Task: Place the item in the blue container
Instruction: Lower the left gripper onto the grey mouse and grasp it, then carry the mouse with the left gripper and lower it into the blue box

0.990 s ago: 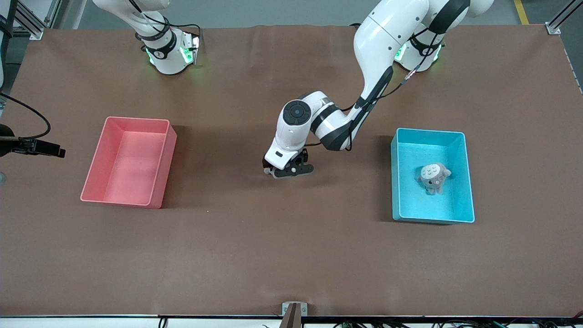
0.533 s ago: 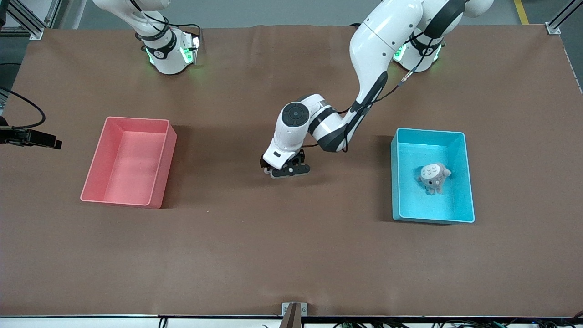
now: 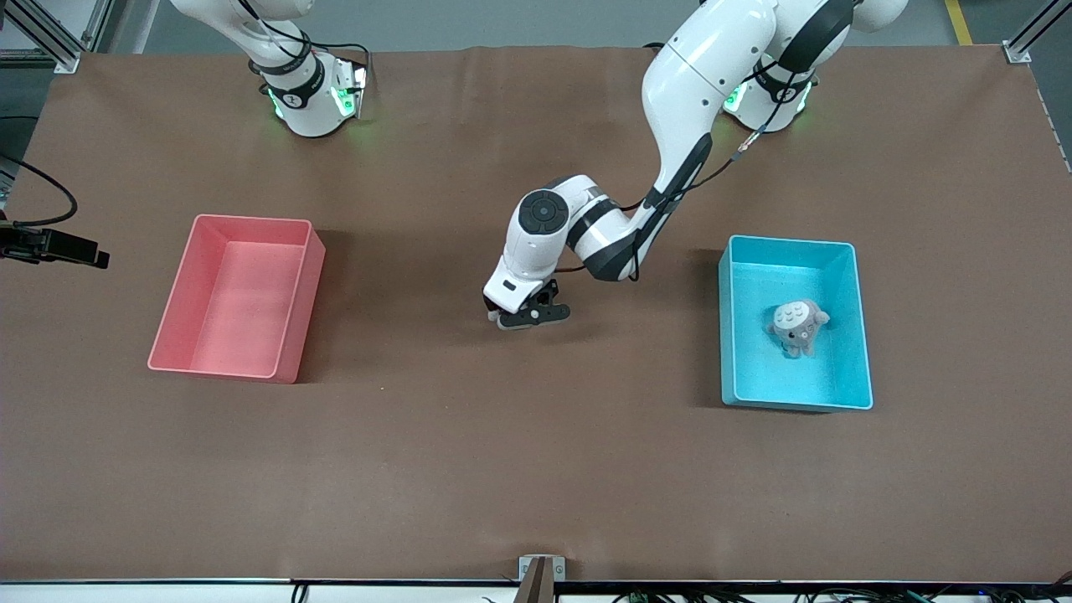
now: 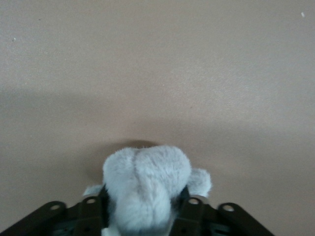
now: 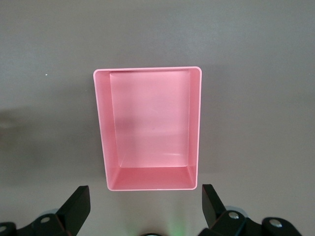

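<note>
table (image 3: 536, 469): brown, bare under left fingers
pink bin (image 3: 237, 297): under right fingers, toward right arm's end
blue container (image 3: 863, 322): toward left arm's end, grey plush toy (image 3: 797, 327) inside
left gripper (image 3: 529, 316): mid-table, clamped on pale fluffy toy (image 4: 145, 184)
right gripper (image 5: 145, 206): fingers wide, holding nothing

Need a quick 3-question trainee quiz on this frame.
1. True or false: the blue bin is empty.
2. The left gripper, over the table's middle, is shut on: A) nothing B) a grey plush C) a pink bin
3. Fill in: the right gripper, waiting at the right arm's end of the table, is ____.

Key: 1 false, a second plush lies in it; 2 B; 3 open.
</note>
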